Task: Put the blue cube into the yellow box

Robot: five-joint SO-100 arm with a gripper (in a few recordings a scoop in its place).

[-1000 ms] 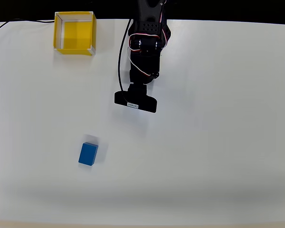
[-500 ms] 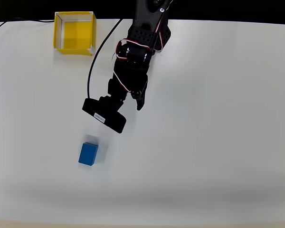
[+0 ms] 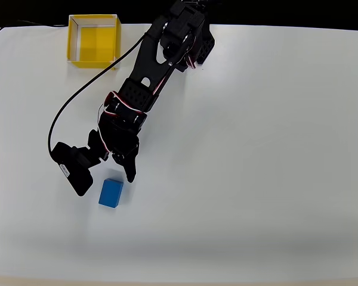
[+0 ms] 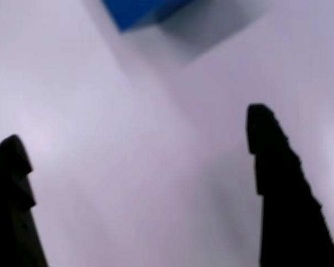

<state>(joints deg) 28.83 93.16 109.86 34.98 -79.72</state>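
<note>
- The cube point(image 3: 111, 193) lies flat on the white table point(image 3: 256, 179), well apart from the box point(image 3: 93, 39), which stands far up the picture from it at the table's back edge in the overhead view.
- The box sits upright with its open top to the camera; its yellow floor is bare, with nothing lying in it.
- The gripper point(image 3: 110, 170) hangs just above and slightly up-picture of the cube, not touching it as far as the overhead view shows.
- Its jaws stand apart, clamped on nothing: in the wrist view the gripper point(image 4: 139, 125) shows two dark fingers point(image 4: 278, 183) well spread, with plain table between them.
- In that wrist view the cube point(image 4: 140, 11) shows at the top edge, left of centre, beyond the fingertips and not between them; its shadow falls to its right.
- One finger tip point(image 3: 130, 174) points just beside the cube's upper right corner in the overhead view.
- The wrist camera housing point(image 3: 71, 168) sits just to the left of the cube and slightly up-picture from it.
- The black arm point(image 3: 152, 68) runs from the gripper up and to the right, to its base at the back edge, to the right of the box.
- A black cable point(image 3: 77, 101) loops from the arm out over the table between box and cube.
</note>
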